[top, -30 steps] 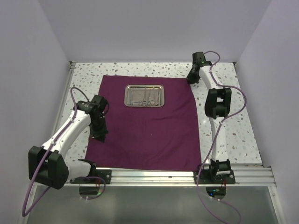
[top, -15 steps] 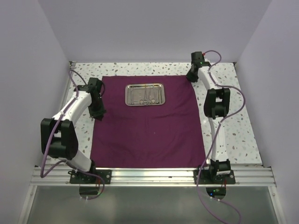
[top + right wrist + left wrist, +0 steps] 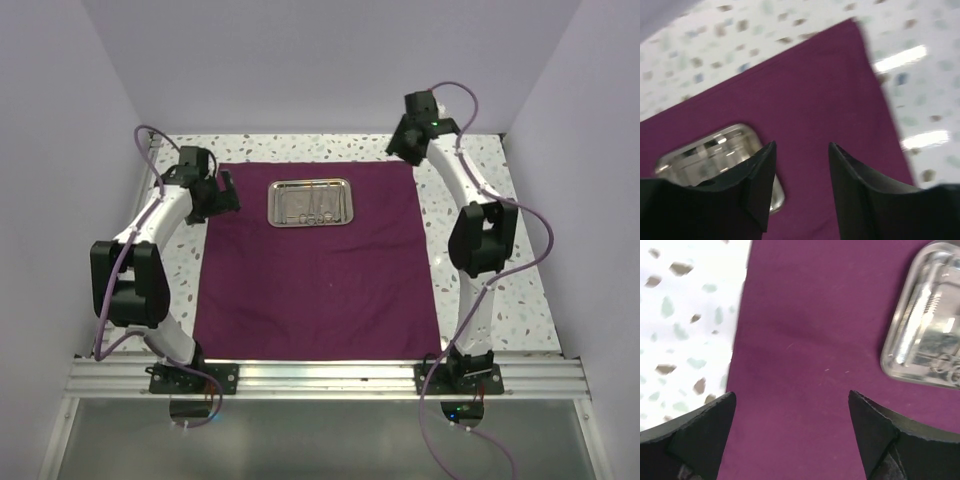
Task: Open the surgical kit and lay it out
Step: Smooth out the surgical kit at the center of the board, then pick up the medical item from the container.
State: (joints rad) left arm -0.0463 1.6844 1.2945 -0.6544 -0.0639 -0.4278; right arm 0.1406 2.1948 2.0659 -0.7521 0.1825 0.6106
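The dark purple cloth (image 3: 320,290) lies spread flat as a rectangle on the table. A shiny steel tray (image 3: 310,184) stands on its far half, with slim steel instruments (image 3: 315,207) inside. My left gripper (image 3: 222,193) hovers over the cloth's far left corner, open wide with nothing between its fingers. In the left wrist view, the left gripper (image 3: 791,394) has cloth (image 3: 800,330) below it and the tray (image 3: 925,335) at right. My right gripper (image 3: 402,148) hangs above the far right corner, open and empty. The right wrist view shows the right gripper (image 3: 802,144) over cloth (image 3: 830,90), with the tray (image 3: 710,150) at left.
The speckled white table (image 3: 490,290) shows bare strips left, right and behind the cloth. Lilac walls close in on three sides. An aluminium rail (image 3: 330,378) with both arm bases runs along the near edge. Purple cables loop off both arms.
My left gripper travelled along the cloth's left edge to the far corner and opened. My right gripper opened and lifted off the far right corner. The cloth's side edges now lie straighter.
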